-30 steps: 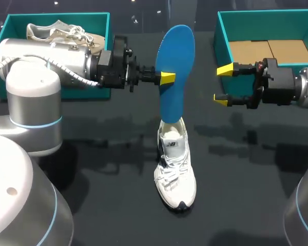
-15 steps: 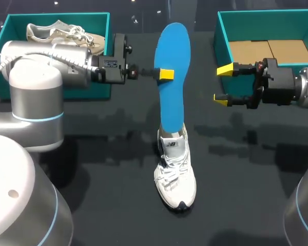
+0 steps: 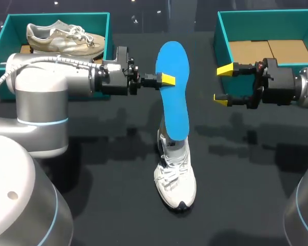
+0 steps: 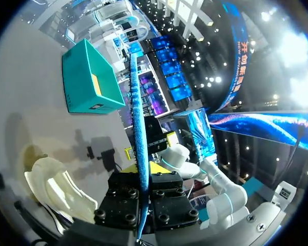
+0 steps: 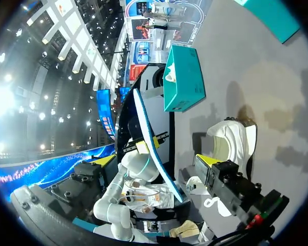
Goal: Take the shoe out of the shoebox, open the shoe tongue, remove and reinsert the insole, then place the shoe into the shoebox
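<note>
Half a second on, has lowered insole (image 3: 175, 97), clamped between left gripper's (image 3: 167, 79) jaws, in the air above shoe (image 3: 175, 179) at mid-table; reinsertion not yet begun. Holds right gripper (image 3: 223, 84) agape, empty, beside box (image 3: 223, 41).

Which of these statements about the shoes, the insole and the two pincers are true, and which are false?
1. The left pincer is shut on the blue insole. True.
2. The right pincer holds the white shoe. False: it is open and empty, apart from the shoe.
3. The white shoe lies inside a box. False: it stands on the table.
4. A beige shoe lies in the left box. True.
</note>
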Tool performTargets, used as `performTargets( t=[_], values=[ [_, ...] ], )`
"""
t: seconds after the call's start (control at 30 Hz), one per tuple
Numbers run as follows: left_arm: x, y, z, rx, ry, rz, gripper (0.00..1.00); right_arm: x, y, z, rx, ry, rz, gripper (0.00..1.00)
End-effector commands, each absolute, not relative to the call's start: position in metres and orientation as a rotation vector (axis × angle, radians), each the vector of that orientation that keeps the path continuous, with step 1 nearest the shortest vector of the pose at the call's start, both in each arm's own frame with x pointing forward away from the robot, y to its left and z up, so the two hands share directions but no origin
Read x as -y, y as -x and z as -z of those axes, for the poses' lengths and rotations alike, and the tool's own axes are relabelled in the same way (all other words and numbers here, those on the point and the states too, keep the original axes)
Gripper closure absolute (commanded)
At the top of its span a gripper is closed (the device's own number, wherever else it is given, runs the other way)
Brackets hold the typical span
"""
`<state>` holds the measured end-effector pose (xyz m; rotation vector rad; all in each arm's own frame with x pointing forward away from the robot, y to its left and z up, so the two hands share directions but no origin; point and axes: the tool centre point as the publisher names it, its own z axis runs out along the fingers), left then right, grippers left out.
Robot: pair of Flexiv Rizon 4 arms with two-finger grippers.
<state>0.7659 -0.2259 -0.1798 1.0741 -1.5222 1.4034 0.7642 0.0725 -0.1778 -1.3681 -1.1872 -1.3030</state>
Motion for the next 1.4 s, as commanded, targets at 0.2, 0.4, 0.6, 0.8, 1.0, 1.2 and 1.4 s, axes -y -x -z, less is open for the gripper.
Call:
performTargets(
  t=[0.2,0.4,0.6,0.8,1.0,1.2,1.4],
  values=[
    [0.228,-0.774,0.196,1.406,-1.141,-1.347,1.00,-0.072,-0.763,0.177,1.189,1.373,1.300,0.00],
    [0.228,-0.778,0.201,1.334,-1.192,-1.312,1.00,-0.072,-0.762,0.175,1.208,1.377,1.294,0.00],
    [0.227,-0.781,0.205,1.287,-1.241,-1.288,1.00,-0.068,-0.760,0.167,1.332,1.453,1.248,0.00],
    [0.227,-0.782,0.208,1.260,-1.277,-1.267,1.00,-0.070,-0.757,0.152,1.468,1.548,1.172,0.00],
    [0.227,-0.782,0.208,1.260,-1.277,-1.267,1.00,-0.081,-0.754,0.136,1.616,1.671,1.058,0.00],
    [0.227,-0.782,0.208,1.260,-1.277,-1.267,1.00,-0.089,-0.752,0.125,1.736,1.796,0.918,0.00],
    [0.227,-0.782,0.208,1.260,-1.277,-1.267,1.00,-0.101,-0.753,0.107,1.852,1.918,0.767,0.00]
  ],
)
